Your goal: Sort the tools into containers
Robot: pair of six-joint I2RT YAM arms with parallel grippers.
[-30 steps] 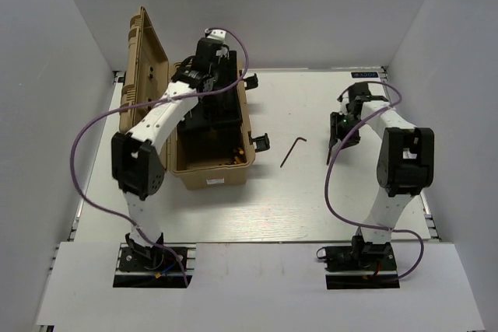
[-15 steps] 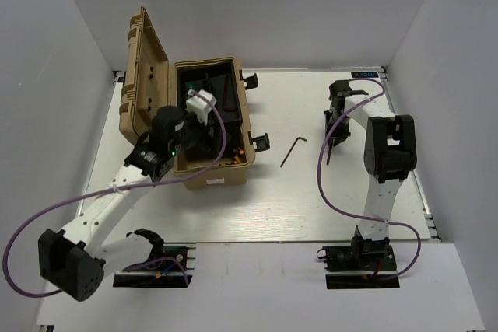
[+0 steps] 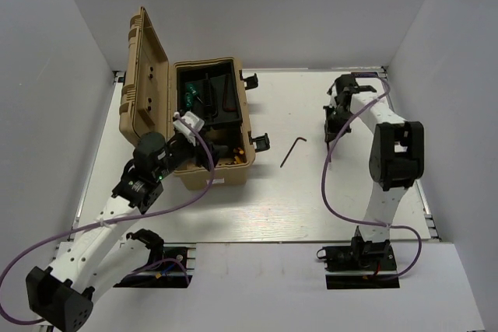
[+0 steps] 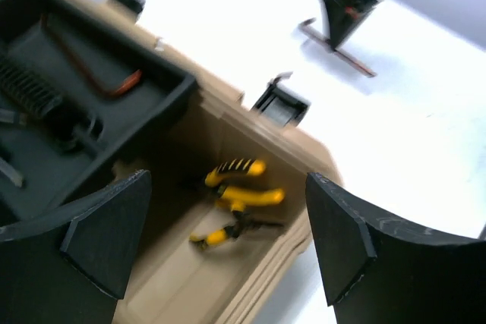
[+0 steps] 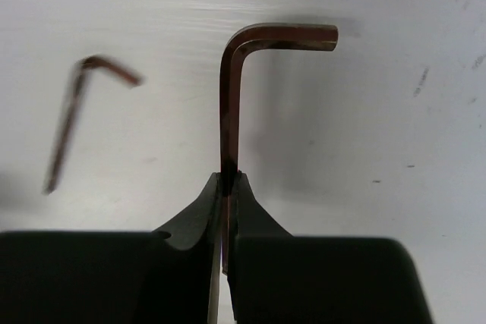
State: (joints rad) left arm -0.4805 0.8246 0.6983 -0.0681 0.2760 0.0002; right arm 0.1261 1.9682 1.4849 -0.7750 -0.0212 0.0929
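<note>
In the right wrist view my right gripper (image 5: pixel 228 180) is shut on the long leg of a dark L-shaped hex key (image 5: pixel 228 96), just above the white table. A second hex key (image 5: pixel 72 119) lies loose to its left, near mid-table (image 3: pixel 292 150). My left gripper (image 4: pixel 228 180) hangs open and holding nothing over the near end of the open tan toolbox (image 3: pixel 222 176). Below it two yellow-and-black pliers (image 4: pixel 239 195) lie on the box floor. A green handle (image 3: pixel 189 99) shows in the box's black tray. From above, the right gripper (image 3: pixel 336 124) is at the far right.
The toolbox lid (image 3: pixel 144 75) stands open on the left side. A black insert tray (image 4: pixel 76 119) fills the box's far half and holds a thin red-brown bent piece (image 4: pixel 91 73). Black latches (image 3: pixel 261 141) stick out on the box's right side. White walls enclose the table.
My left arm has pulled back from the far end of the toolbox to its near end, jaws a little wider. My right gripper has shut on the hex key.
</note>
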